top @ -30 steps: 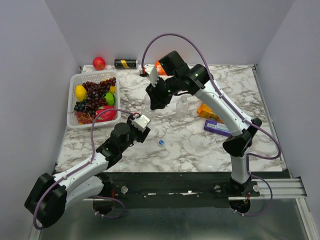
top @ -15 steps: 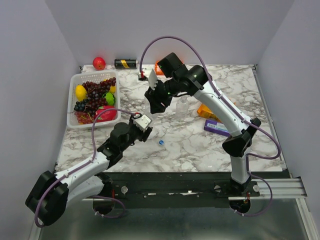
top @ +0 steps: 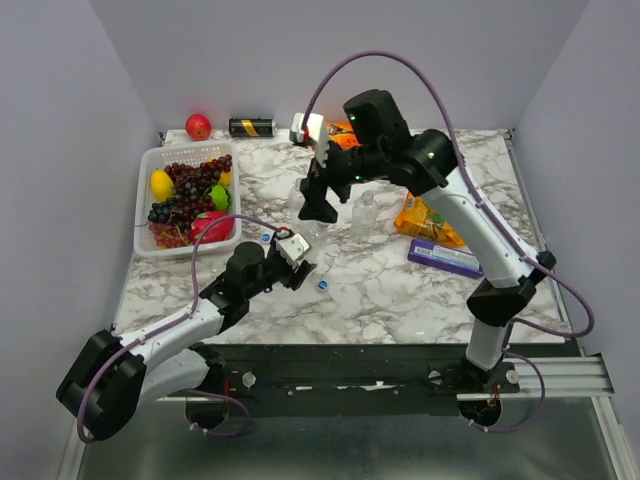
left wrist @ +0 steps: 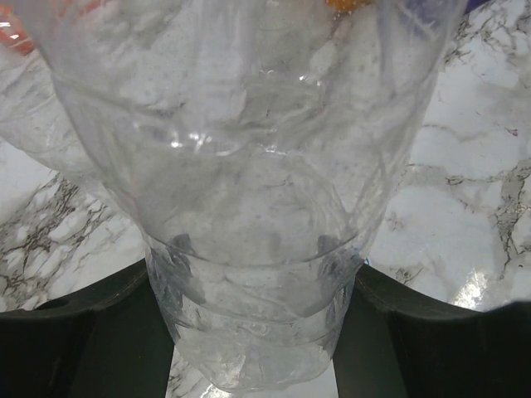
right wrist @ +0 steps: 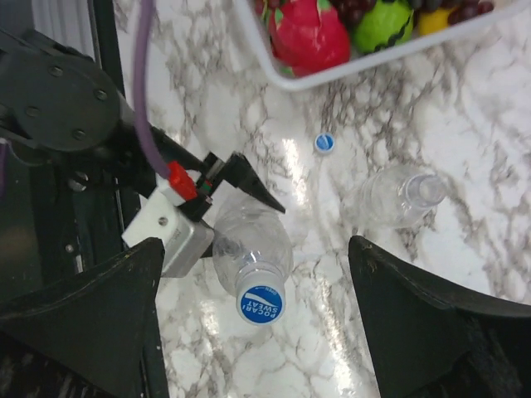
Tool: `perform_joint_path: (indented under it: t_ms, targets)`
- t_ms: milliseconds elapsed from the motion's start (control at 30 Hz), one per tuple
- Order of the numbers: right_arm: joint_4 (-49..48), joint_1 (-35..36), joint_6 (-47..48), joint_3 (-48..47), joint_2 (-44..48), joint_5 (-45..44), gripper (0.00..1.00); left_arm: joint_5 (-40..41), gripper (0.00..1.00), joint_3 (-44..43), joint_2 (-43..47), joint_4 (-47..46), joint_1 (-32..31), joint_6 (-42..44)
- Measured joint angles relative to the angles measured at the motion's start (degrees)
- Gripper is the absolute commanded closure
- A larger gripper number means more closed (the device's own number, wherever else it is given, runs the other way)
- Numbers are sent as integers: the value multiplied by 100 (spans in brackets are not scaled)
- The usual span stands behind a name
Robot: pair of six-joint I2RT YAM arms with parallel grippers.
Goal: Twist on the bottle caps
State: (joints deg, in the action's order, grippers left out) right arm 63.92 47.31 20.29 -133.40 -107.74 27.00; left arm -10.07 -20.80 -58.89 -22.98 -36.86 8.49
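Fingers of the left gripper (top: 298, 262) are clamped on the lower body of a small clear plastic bottle (right wrist: 251, 249), held roughly upright and topped with a round blue cap (right wrist: 260, 303) bearing white lettering. Right above it hangs the right gripper (top: 322, 203), its dark fingers (right wrist: 91, 323) spread wide and touching nothing. A second clear bottle (right wrist: 398, 196), its neck open, stands nearby on the marble table (top: 400, 290). A loose blue cap (right wrist: 324, 143) lies between it and the white fruit basket (right wrist: 390, 60).
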Motion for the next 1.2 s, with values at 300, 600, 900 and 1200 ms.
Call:
perform_joint_path:
  t_ms: [300,600,900,1200]
  targets:
    - [-46,0,2286,1250,1690,525,12,-1023,100,-273,-59,396,0,238]
    - [942,0,4999,2590,2201,450,18,-1873,100,-741,-109,1276,0,1032]
    - [1176,0,6249,2590,2122,457,30,-2070,100,-1008,-225,1891,0,1622]
    - [1235,37,6990,2577,1919,459,36,-2083,100,-1038,-225,2017,0,1746]
